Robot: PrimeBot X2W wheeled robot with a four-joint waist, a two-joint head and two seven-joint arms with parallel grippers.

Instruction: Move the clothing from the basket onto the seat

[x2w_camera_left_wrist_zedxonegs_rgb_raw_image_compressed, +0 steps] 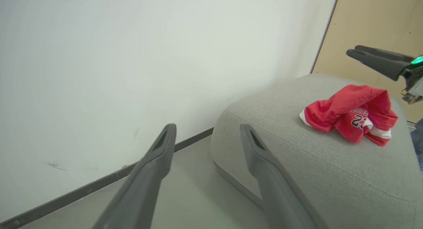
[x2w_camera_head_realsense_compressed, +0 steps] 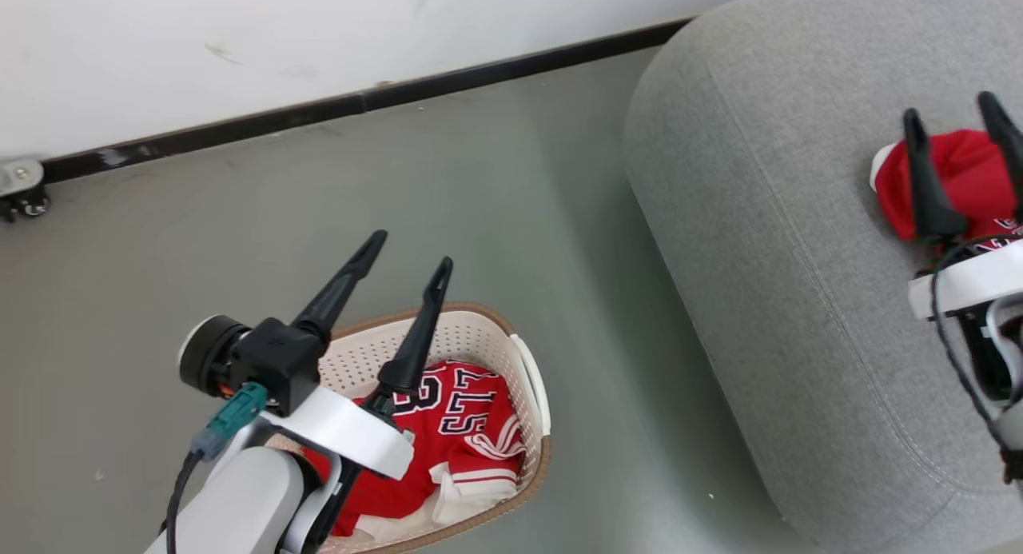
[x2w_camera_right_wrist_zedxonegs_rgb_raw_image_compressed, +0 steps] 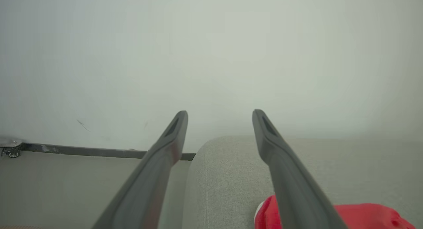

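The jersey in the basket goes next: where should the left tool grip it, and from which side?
I'd pinch the bunched folds at the middle of the jersey, coming straight down from above: it lies crumpled low in the basket, whose walls block the sides.

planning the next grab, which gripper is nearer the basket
Left. The left gripper hangs open right over the basket; the right gripper is off over the seat, above the red garment lying there.
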